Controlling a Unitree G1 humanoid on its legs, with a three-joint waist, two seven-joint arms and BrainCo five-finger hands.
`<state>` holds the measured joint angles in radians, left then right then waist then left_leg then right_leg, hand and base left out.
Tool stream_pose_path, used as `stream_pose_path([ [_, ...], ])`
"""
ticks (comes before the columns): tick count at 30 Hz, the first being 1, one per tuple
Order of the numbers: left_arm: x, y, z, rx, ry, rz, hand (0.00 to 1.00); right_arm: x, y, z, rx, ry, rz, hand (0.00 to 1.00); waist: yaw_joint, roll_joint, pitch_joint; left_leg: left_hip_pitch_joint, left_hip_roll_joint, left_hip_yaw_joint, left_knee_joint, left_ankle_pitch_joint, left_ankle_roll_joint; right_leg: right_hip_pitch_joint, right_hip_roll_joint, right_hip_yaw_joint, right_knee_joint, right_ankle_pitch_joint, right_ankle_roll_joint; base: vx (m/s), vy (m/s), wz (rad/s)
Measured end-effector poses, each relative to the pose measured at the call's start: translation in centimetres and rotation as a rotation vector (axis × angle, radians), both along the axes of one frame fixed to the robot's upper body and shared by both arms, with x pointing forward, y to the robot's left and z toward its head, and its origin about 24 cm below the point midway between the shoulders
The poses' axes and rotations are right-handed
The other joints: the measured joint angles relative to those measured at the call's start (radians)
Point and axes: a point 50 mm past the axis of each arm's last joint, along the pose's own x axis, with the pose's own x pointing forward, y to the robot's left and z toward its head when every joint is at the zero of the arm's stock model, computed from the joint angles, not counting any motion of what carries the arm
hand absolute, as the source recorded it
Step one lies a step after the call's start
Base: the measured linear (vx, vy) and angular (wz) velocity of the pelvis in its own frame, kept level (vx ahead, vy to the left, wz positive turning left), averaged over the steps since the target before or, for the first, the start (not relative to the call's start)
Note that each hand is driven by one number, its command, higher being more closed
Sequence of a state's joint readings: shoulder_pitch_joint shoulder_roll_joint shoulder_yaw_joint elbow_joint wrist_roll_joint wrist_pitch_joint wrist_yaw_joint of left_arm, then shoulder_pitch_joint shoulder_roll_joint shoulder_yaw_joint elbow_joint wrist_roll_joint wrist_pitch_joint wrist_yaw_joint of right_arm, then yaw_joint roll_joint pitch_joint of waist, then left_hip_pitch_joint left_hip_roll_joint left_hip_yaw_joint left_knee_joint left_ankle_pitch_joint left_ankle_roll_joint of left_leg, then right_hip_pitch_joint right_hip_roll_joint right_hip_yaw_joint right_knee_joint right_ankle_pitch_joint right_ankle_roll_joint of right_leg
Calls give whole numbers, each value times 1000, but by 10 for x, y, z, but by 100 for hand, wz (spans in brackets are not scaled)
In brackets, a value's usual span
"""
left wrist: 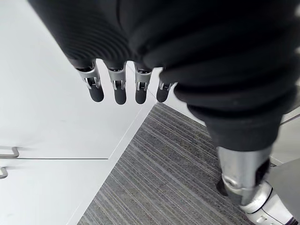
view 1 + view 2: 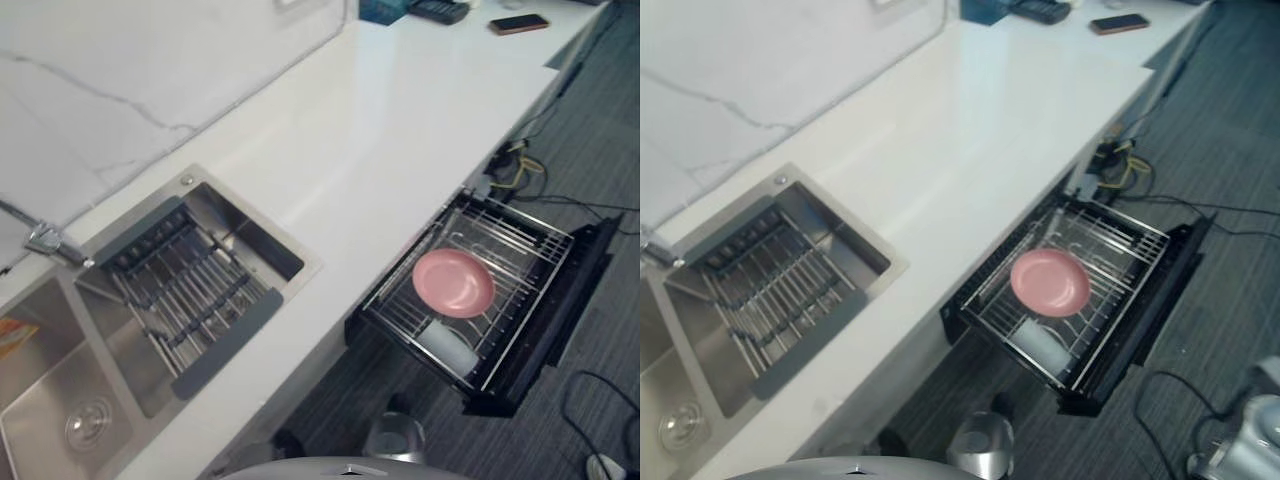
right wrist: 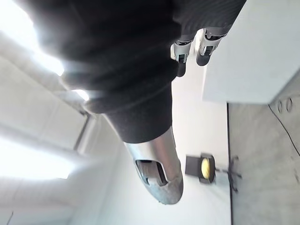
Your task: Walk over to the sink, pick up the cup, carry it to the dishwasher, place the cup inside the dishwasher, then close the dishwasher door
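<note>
The long white bench [image 2: 400, 110] runs away from the camera along a marbled wall. At its near end a steel sink [image 2: 308, 262] with two basins is set into it. A grey draining rack [image 2: 190, 290] lies across the basin that is closer to the dishwasher. The dishwasher [image 2: 560, 310] is under the bench edge, further along. It stands open, and its wire basket [image 2: 520, 240] is pulled out over the grey carpet. A pink plate [image 2: 453, 283] lies in the middle of this basket. The cup [image 2: 447, 345], pale and whitish, is just beside the plate at the near end of the same basket, and I cannot tell if it is upright or on its side. A dark phone [image 2: 519, 24] lies at the far end of the bench.

The left hand [image 1: 117, 86] hangs over the carpet beside white cabinet fronts, with its fingers straight and nothing in them. The right hand [image 3: 157, 164] is also relaxed and holds nothing.
</note>
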<state>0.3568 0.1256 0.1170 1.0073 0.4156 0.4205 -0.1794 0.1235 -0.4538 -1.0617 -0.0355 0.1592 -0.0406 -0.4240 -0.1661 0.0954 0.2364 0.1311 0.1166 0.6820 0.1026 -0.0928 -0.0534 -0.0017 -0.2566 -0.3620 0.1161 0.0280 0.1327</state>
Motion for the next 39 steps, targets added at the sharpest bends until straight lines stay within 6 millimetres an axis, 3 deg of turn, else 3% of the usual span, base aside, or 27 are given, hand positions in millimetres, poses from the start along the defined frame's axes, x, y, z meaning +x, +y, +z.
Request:
stream_pose_path([
  [2,-10,-2,1,-9,33,12,0,-17,-19,-5,80,0,-70,0,-20,0,-23,1,9,11,1,-3,-3,0,11,1,-15,3,-4,-48,-33,-15],
  [4,-15,-3,1,-18,57,30,0,-39,-38,-29,228,18,-150,0,-32,-3,-36,5,18,22,1,0,-8,0,20,3,-21,4,-6,-40,-38,-12],
  [6,-21,-7,1,-50,91,54,0,-66,-46,-81,482,-34,-194,0,-48,-3,-44,10,28,35,0,5,-16,0,30,11,-23,5,-8,-42,-39,-13],
  [7,-23,-8,1,-58,104,63,0,-71,-43,-97,551,-59,-185,0,-52,-3,-49,10,29,38,0,6,-19,0,32,12,-24,5,-9,-35,-45,-12],
  [10,-29,-10,2,-65,138,142,0,-90,5,-188,864,-314,-133,0,-55,0,-63,11,38,45,-2,13,-25,1,38,18,-28,12,-17,-41,-25,-8],
  [12,-23,-9,1,-62,122,152,0,-93,27,-211,924,-368,-123,0,-48,1,-63,11,38,44,-3,17,-24,1,37,19,-27,14,-19,-45,-2,2],
  [14,-9,-6,-1,-53,79,177,0,-85,63,-236,992,-380,-54,0,-23,1,-63,11,38,48,-5,16,-18,5,36,19,-29,24,-23,-95,3,4],
  [16,7,-5,-3,-40,16,205,0,-68,78,-240,1004,-398,40,0,-2,1,-64,11,34,62,-16,16,-18,11,31,9,-37,31,-23,-84,6,23],
  [19,25,-1,-3,-29,-49,224,0,-53,78,-233,966,-419,124,0,21,4,-64,7,30,57,-36,35,-13,27,17,-32,-48,30,-21,-58,18,40],
  [22,27,-2,-3,-31,-55,224,0,-29,80,-230,966,-411,219,0,33,6,-65,2,13,25,-78,74,-2,33,12,-64,-43,25,-18,9,8,38],
  [26,29,-2,-3,-30,-65,230,0,10,90,-226,980,-381,364,0,60,16,-67,-32,-20,-66,-140,125,8,12,-23,-145,30,-24,-8,36,8,67],
  [31,30,1,-3,7,-85,225,0,18,76,-212,927,-405,381,0,94,35,-53,-85,-46,-152,-162,169,25,-43,-81,-204,165,-103,-8,45,-20,55],
  [32,30,0,-3,6,-92,223,0,23,75,-208,940,-434,404,0,100,25,-44,-96,-51,-165,-162,174,24,-63,-96,-207,207,-126,-7,9,-50,29],
  [36,46,-1,-3,-5,-176,228,0,50,74,-197,955,-501,487,0,112,34,-29,-152,-65,-200,-162,207,26,-134,-151,-236,326,-197,-15,-33,-74,40],
  [37,54,-3,-4,-8,-201,233,0,63,77,-187,937,-535,548,0,111,34,-13,-176,-67,-215,-165,222,27,-155,-163,-251,355,-218,-14,-72,-80,38],
  [38,60,-5,-4,-13,-218,226,0,75,78,-173,911,-584,604,0,115,53,-2,-184,-67,-219,-175,236,31,-170,-173,-256,376,-229,-17,-77,-67,31],
  [39,60,-6,-4,-15,-220,226,0,83,80,-168,901,-589,636,0,119,51,8,-189,-67,-219,-178,239,32,-178,-175,-256,387,-234,-19,-96,-50,17],
])
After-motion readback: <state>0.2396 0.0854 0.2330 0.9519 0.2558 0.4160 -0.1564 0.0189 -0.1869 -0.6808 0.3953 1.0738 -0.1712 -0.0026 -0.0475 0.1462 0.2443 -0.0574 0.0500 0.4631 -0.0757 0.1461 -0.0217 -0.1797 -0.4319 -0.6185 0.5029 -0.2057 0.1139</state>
